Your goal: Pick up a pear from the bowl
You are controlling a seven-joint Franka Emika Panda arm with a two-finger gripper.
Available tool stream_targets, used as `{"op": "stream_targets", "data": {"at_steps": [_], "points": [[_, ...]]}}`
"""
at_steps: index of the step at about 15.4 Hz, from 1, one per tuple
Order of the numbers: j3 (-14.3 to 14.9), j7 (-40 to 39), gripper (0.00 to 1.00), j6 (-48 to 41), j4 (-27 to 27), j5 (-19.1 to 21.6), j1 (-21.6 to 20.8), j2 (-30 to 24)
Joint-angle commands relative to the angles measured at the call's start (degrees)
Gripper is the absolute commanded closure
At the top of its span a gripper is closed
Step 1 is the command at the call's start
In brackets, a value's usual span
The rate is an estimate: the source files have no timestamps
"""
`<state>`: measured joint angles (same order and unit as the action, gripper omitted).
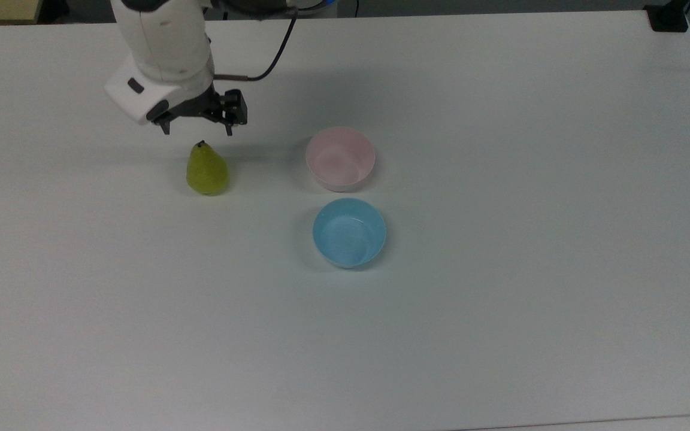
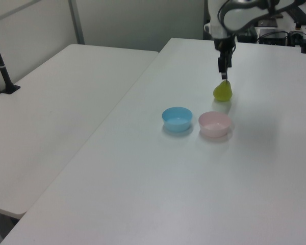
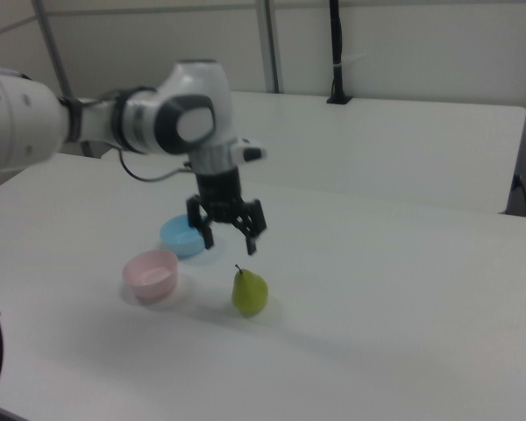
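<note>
The arm's gripper [image 3: 230,238] hung spread open, pointing down just above the upright yellow-green teardrop pear [image 3: 249,291] on the white table [image 1: 501,299].

Yellow-green pear [image 1: 207,172], pale pink bowl [image 1: 340,158]
</note>
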<state>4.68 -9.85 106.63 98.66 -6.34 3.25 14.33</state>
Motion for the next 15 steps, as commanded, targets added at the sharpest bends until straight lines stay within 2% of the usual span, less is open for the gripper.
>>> {"op": "stream_targets", "data": {"at_steps": [1, 4, 6, 9, 15], "points": [[-0.2, 7.62, 0.0, -5.01, 1.1, -0.17, -4.28, -7.11], [-0.29, 10.29, 0.0, -8.54, -2.06, 0.1, -5.36, -8.79], [-0.38, 10.47, 0.0, -8.89, -2.25, 2.45, -7.03, -12.12], [-0.38, 12.58, 0.0, -11.61, -2.25, 3.17, -7.03, -15.29], [-0.2, 12.58, 0.0, -13.38, -2.25, 3.17, -7.03, -17.23]]}}
